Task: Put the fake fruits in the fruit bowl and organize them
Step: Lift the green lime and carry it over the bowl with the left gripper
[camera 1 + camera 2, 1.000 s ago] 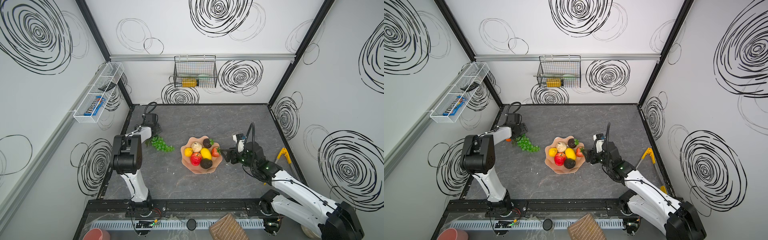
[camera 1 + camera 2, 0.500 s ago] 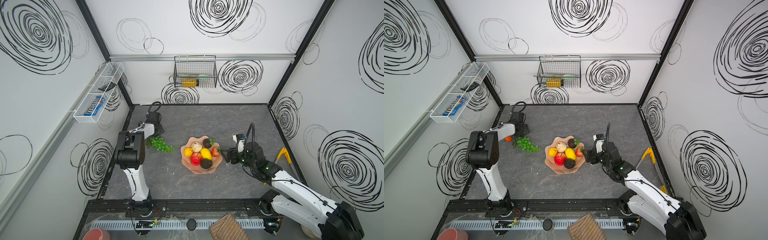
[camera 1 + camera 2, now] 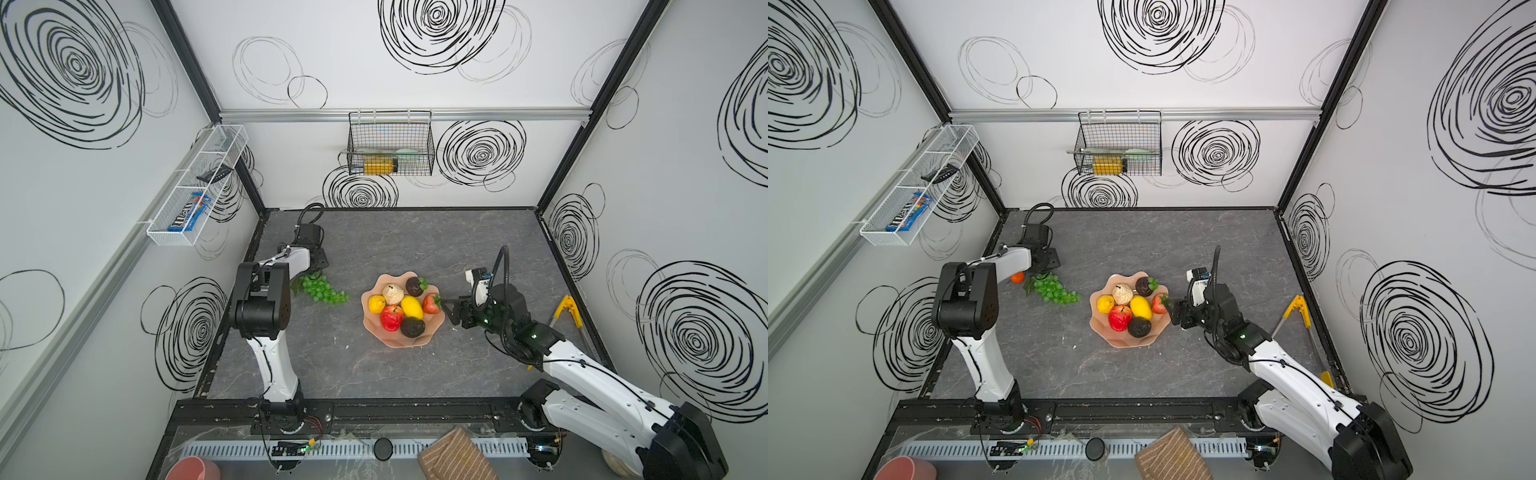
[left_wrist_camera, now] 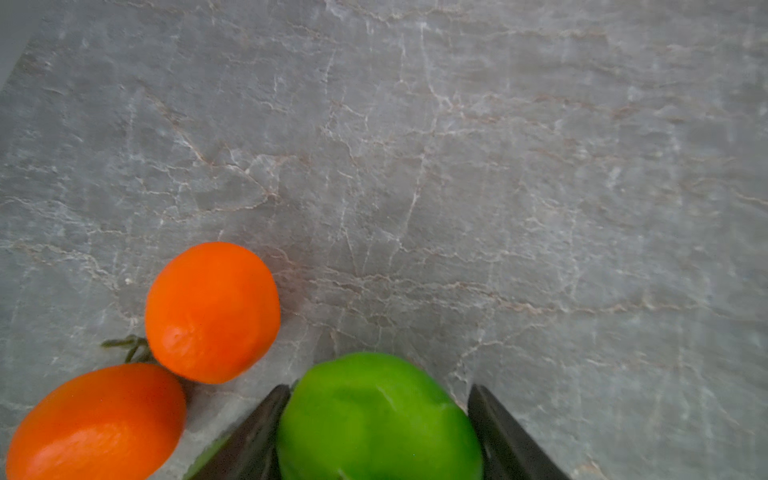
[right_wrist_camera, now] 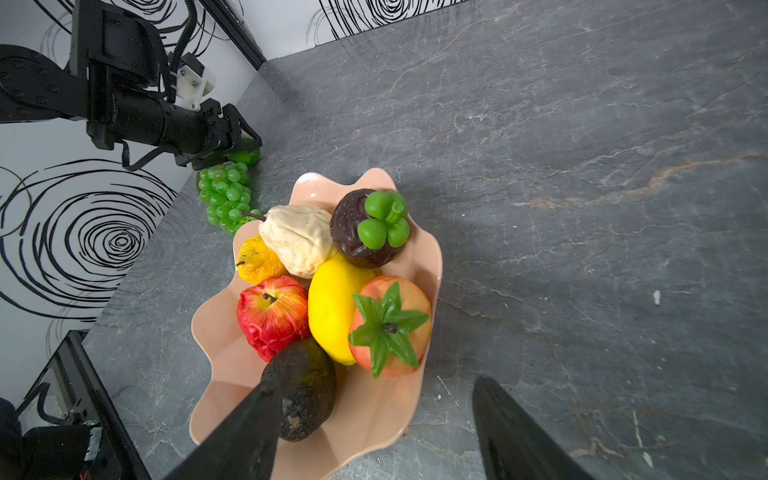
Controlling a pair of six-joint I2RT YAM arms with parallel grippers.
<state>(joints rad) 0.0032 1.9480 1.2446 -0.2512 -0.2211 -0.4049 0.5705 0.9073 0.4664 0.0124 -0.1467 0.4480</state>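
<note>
Pickup of the lime [image 4: 374, 428]: left end effector [image 4: 378, 388] straddles it on the desk [image 3: 415, 245], well left of the fruit bowl [image 3: 399, 340]; firm clamping cannot be confirmed. Centre the grip, close gently, and lift clear of the oranges [image 4: 212, 311]. Right end effector [image 5: 374, 380], jaws apart and empty, hovers beside the fruit bowl. Desk: grey veined stone. Walls [image 3: 415, 62]: white, black swirls.

quick headcount from where I sit: I count one pink bowl [image 3: 399, 341] with seven fruits in it: one red apple [image 3: 391, 318], one lemon [image 3: 411, 306], one yellow pear [image 3: 376, 303], one beige pear [image 3: 392, 294], one strawberry [image 3: 431, 304] and two dark fruits [image 3: 412, 327]. Loose on the table [image 3: 415, 241]: two oranges [image 4: 212, 311], one lime [image 4: 374, 419], one grape bunch [image 3: 324, 291]. Also one pair of yellow tongs [image 3: 567, 309] and two wire baskets [image 3: 390, 143] on the walls.
</note>
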